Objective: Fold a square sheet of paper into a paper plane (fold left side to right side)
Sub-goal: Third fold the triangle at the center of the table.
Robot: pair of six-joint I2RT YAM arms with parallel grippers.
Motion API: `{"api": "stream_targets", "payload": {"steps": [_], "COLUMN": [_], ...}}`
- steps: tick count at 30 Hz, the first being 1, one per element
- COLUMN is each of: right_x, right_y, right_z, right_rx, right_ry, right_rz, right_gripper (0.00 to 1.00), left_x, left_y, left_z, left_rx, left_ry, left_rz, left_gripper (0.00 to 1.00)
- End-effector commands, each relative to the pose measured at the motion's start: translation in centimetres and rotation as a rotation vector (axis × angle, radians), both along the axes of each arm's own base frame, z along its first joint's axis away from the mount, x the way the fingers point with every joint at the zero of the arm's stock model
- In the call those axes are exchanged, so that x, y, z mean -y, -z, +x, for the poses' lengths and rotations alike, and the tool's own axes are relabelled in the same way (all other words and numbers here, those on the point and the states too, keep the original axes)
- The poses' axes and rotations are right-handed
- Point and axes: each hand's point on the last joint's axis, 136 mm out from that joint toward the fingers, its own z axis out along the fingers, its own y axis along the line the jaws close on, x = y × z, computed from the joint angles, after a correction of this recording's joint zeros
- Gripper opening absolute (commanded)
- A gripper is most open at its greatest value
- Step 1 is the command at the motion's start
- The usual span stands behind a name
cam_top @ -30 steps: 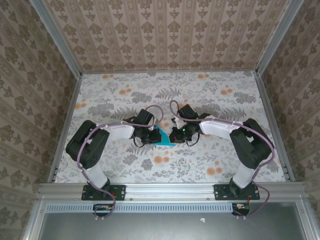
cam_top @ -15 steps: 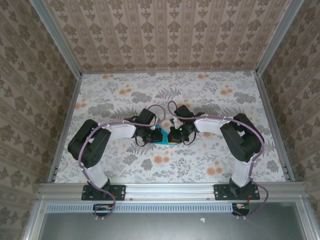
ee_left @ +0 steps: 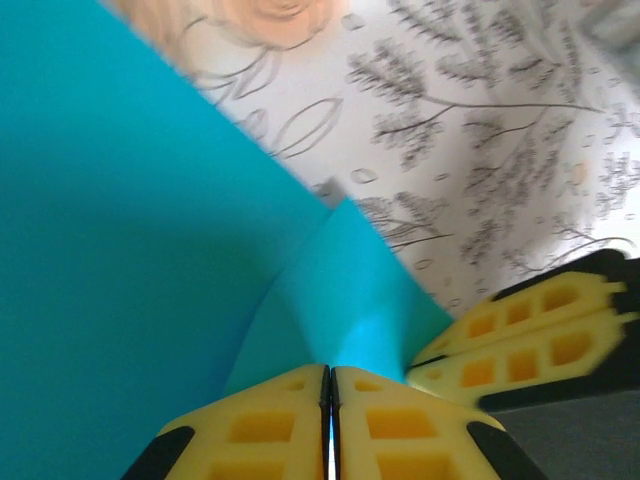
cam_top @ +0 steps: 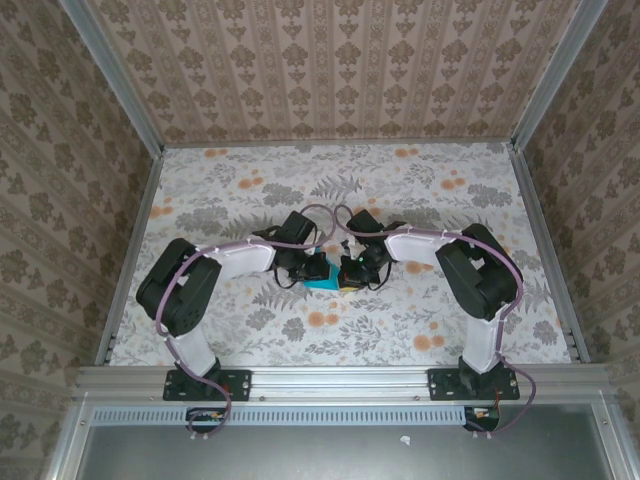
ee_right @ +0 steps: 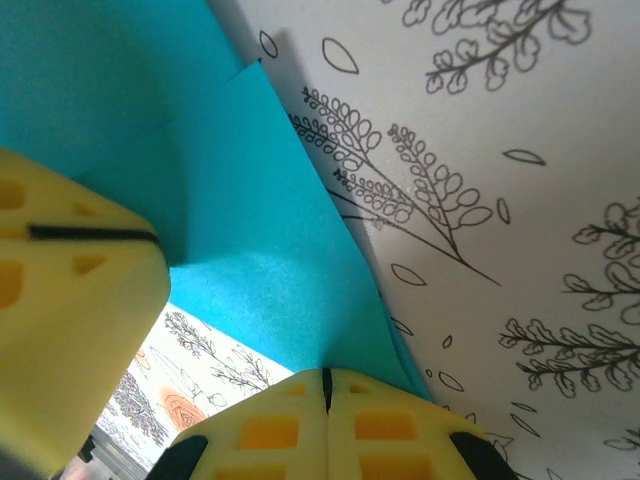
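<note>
- The sheet of paper (cam_top: 322, 284) is seen near the middle of the counter (cam_top: 420, 180), btw. the tips of the left arm (cam_top: 240, 258) & the right arm (cam_top: 415, 245).
- From above, most of it is hidden by the 2 wrists. Just a small blue bit is shown under them.
- The left jaws are open just a bit, w/ a thin gap seen btw. the 2 yellow halves. A lifted flap of the sheet of paper (ee_left: 340, 300) is run right up to that gap.
- In the left wrist view, the rest of the blue is spread to the left & ahead of the left jaws, and a fold w/ a pointy corner is seen in it.
- The right jaws are shut tight. A thin end of the sheet of paper (ee_right: 260, 240) looks held at their seam, and the blue is spread up & to the left from there.
- The 2 sets of jaws are placed just beside each other, at the same end of the sheet.
- In the right wrist view, flowery counter is seen under a raised edge.
</note>
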Motion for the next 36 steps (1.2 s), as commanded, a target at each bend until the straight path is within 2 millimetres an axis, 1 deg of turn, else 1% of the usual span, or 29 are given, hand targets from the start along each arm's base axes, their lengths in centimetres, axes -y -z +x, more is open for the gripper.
{"api": "stream_targets", "payload": {"steps": [1,3,7,11,18,21,24,27,32,36], "right_x": [2.2,2.2,2.2,2.2,2.5,2.5,2.4,2.9,3.0,3.3], "right_y": [2.6,2.6,2.7,2.8,3.0,3.1,3.1,3.1,3.2,3.3], "right_z": [-1.5,-1.3,-1.3,-1.3,-1.3,-1.4,-1.2,-1.6,-1.7,-1.9], "right_rx": [-0.071,-0.069,-0.072,-0.072,-0.078,-0.079,-0.076,-0.092,-0.101,-0.104], "right_ry": [0.010,0.011,0.018,0.017,0.019,0.018,0.017,0.012,0.010,0.004], "right_rz": [-0.140,-0.141,-0.140,-0.144,-0.160,-0.162,-0.162,-0.186,-0.196,-0.209], "right_gripper": [0.00,0.00,0.00,0.00,0.00,0.00,0.00,0.00,0.00,0.00], "left_x": [0.9,0.9,0.4,0.5,-0.2,-0.7,-1.5,-2.3,-4.1,-5.7], "left_y": [-1.7,-1.5,-0.4,0.6,1.5,1.9,2.4,2.9,4.0,4.4], "left_z": [-0.5,-0.7,-1.1,-1.8,-2.7,-2.8,-2.8,-2.9,-3.0,-3.0], "left_rx": [0.027,0.019,-0.015,-0.052,-0.082,-0.089,-0.098,-0.109,-0.128,-0.137], "left_ry": [0.050,0.048,0.033,0.035,0.035,0.025,0.008,-0.010,-0.045,-0.081], "left_rz": [-0.019,-0.012,0.008,0.000,0.021,0.036,0.056,0.070,0.104,0.116], "left_gripper": [0.12,0.11,0.10,0.09,0.08,0.08,0.08,0.07,0.07,0.07]}}
